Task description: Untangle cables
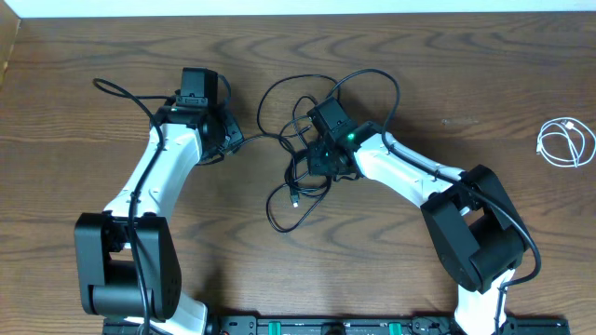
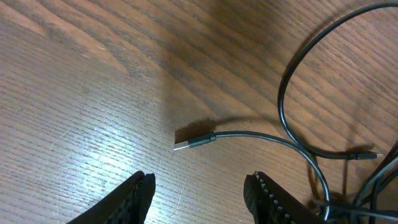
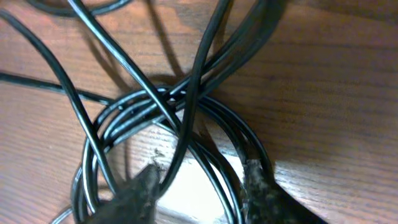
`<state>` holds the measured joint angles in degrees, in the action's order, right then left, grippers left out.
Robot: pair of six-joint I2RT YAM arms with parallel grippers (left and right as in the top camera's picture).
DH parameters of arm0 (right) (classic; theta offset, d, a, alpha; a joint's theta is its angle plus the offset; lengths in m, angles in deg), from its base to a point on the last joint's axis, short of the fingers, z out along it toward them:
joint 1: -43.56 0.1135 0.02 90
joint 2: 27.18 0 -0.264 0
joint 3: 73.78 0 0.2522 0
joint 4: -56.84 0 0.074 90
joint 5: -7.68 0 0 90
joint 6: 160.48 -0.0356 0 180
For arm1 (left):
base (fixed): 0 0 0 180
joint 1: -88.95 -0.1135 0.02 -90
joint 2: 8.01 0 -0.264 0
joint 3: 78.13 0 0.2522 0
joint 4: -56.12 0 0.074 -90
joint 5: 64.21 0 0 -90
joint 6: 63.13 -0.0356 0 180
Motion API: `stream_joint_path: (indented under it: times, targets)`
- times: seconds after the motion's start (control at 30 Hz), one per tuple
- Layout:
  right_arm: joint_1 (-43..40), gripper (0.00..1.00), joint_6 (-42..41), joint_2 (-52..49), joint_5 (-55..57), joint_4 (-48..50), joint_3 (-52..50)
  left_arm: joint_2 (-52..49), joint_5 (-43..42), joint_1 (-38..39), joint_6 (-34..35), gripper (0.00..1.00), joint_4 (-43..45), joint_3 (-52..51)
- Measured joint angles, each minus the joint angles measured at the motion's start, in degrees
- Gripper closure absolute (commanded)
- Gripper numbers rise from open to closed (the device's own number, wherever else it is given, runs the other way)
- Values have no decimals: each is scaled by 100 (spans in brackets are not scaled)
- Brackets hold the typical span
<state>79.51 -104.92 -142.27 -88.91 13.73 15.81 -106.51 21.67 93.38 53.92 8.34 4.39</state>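
Black cables (image 3: 140, 106) coil between the right jaws, half open.

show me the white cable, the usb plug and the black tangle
white cable (image 1: 566, 142): overhead view, middle of its coil
usb plug (image 2: 194, 142): left wrist view, dark sleeve behind the metal tip
black tangle (image 3: 163, 94): right wrist view, where the strands cross
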Motion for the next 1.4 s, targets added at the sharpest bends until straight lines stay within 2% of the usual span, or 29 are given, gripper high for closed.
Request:
stream_joint_path:
  times: [0.07, 0.13, 0.23, 0.37, 0.47, 0.63, 0.87, 0.97, 1.07, 1.2, 1.4]
  targets:
    - [2, 63, -68, 0, 24, 2, 0, 0, 0, 0, 0, 49, 0, 0]
    - [7, 72, -138, 0, 125, 20, 0, 0, 0, 0, 0, 49, 0, 0]
    - [0, 71, -186, 0, 136, 413, -2, 0, 0, 0, -4, 49, 2, 0]
    - [-55, 72, 116, 0, -964, 1808, -9, 0, 0, 0, -4, 49, 9, -2]
    - [-103, 72, 177, 77, -1637, 2273, -4, 0, -7, 0, -20, 50, 22, -2]
    - [-376, 63, 179, 361, -1930, 1523, -2, 0, -201, 0, -199, 50, 68, -2]
    - [-911, 48, 210, 459, -1980, -625, 17, 0, -367, 0, -313, 49, 109, -2]
    - [-962, 39, 247, 459, -1941, -925, 15, 0, -415, 2, -319, 49, 109, -2]
    - [-905, 38, 264, 457, -1805, -920, 15, 0, -507, 13, -330, 49, 142, -2]
    - [-782, 41, 170, 393, -1683, -745, 15, -9, -586, 28, -330, 49, 155, -2]
    - [-625, 70, -39, -264, -1963, -542, 17, -190, -734, 28, -337, 49, 236, -2]
